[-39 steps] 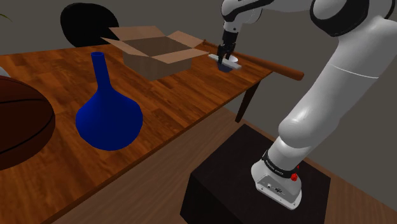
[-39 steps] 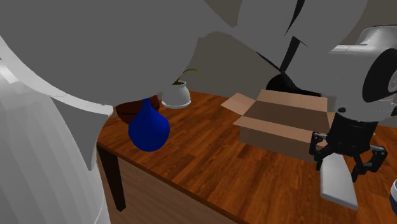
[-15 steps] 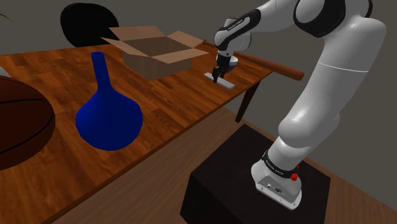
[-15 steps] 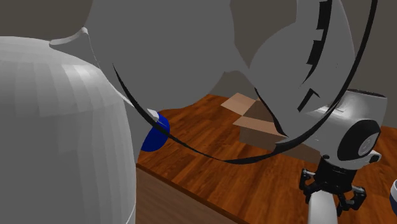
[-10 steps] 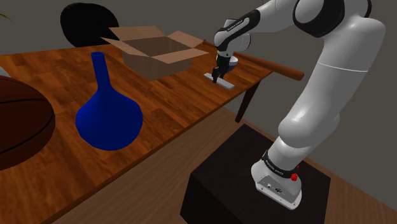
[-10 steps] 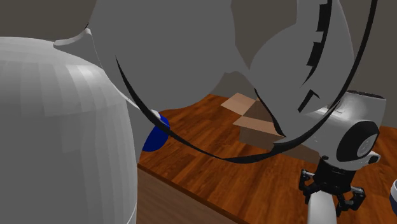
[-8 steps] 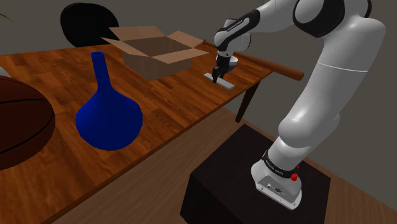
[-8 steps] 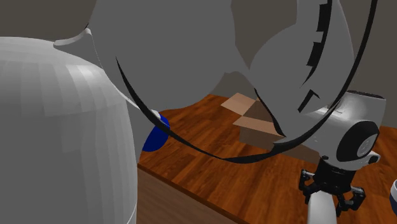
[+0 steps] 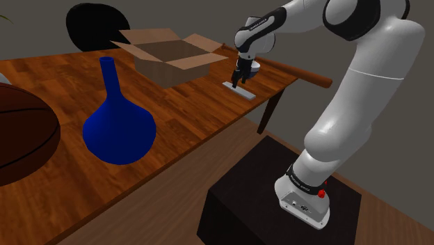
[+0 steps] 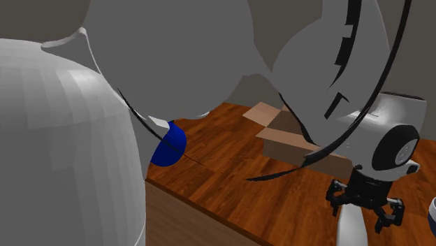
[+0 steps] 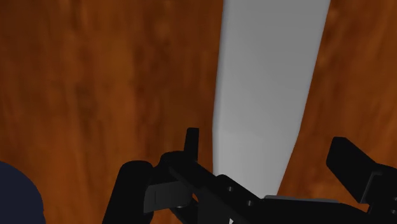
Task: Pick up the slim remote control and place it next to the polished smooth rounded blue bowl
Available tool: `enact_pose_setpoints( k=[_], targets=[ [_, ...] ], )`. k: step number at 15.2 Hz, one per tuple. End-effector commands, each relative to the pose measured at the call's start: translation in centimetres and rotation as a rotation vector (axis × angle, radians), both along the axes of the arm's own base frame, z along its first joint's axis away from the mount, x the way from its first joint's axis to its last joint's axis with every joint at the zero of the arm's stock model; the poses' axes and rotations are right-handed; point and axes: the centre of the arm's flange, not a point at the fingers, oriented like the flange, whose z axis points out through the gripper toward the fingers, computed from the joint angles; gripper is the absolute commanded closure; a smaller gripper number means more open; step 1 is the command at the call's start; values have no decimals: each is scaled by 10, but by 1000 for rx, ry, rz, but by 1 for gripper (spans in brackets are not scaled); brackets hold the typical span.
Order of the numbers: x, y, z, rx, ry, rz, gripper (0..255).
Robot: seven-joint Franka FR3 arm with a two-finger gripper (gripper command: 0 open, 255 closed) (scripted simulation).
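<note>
The black gripper [image 9: 240, 81] hovers, fingers spread wide and clear of the pale grey remote [image 11: 270, 76], which lies flat on the wooden table [image 9: 174, 104] near a blue bowl [image 11: 16, 194].

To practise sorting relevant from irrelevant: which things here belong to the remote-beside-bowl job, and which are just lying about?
Job: grey remote, blue bowl, open gripper.
Lying about: blue vase, cardboard box, brown ball.
</note>
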Motion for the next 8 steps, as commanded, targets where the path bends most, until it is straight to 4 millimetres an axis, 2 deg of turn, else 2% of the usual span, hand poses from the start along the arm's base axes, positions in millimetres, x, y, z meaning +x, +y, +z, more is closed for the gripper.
enact_pose_setpoints(
  k=[1,2,8],
  targets=[
    [-1,0,25,0,1,0,0],
    [-1,0,35,0,1,0,0],
    [-1,0,35,0,1,0,0]
  ],
)
